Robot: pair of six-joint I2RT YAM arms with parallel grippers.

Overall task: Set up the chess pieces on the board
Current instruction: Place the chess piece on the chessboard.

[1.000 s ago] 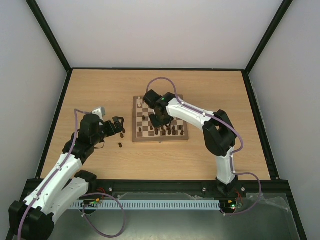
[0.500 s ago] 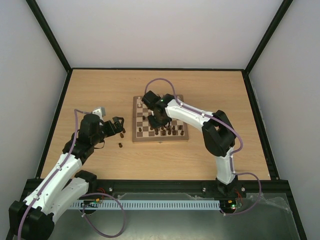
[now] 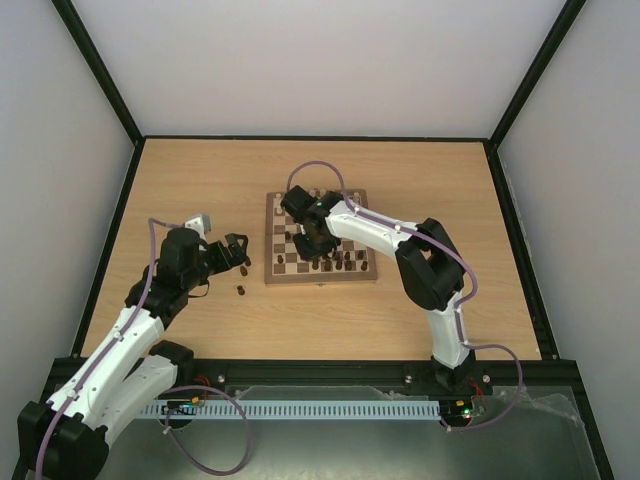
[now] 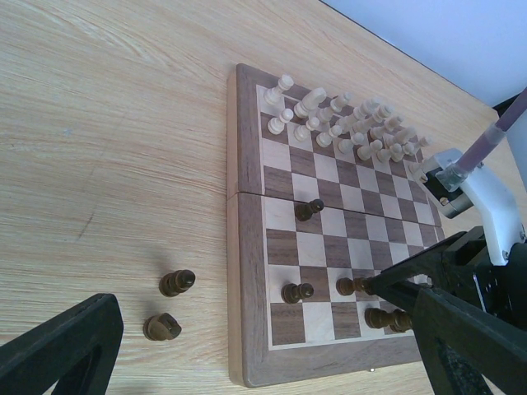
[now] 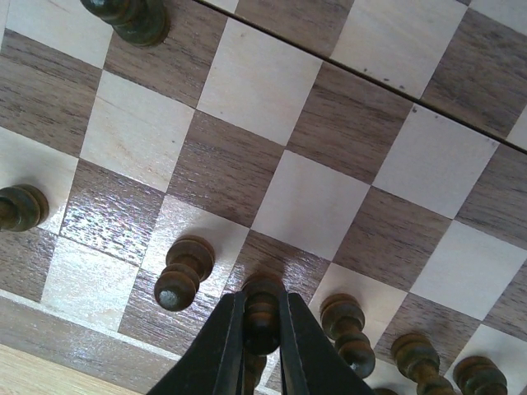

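The board (image 3: 270, 243) lies near the middle of the wooden surface (image 3: 200, 180), and the right arm reaches across it from 4 o'clock. In the right wrist view the right claw (image 5: 262, 304) is pinched narrow around the head of one dark piece (image 5: 263, 288), a black finger pressed to each side of it. The piece hangs over a dark square in the near rows, and whether its base touches the board cannot be told. Around it stand other dark pieces: a pawn (image 5: 183, 276) just beside it at 9 o'clock, another (image 5: 346, 322) just beside it at 3 o'clock, and more trailing off toward 4 o'clock. The pale pieces (image 4: 346, 123) crowd the two far rows, at 12 o'clock of the board's centre, standing upright. A lone dark piece (image 4: 309, 210) stands near mid-board, apart from the rest. Off the board, at about 8 o'clock of it, two loose dark pieces (image 4: 177, 282) stand upright on the surface, close to each other and near the board's left edge. The left claw (image 3: 238, 253) hovers near them at 9 o'clock of the board, its fingers spread wide and gripping nothing.
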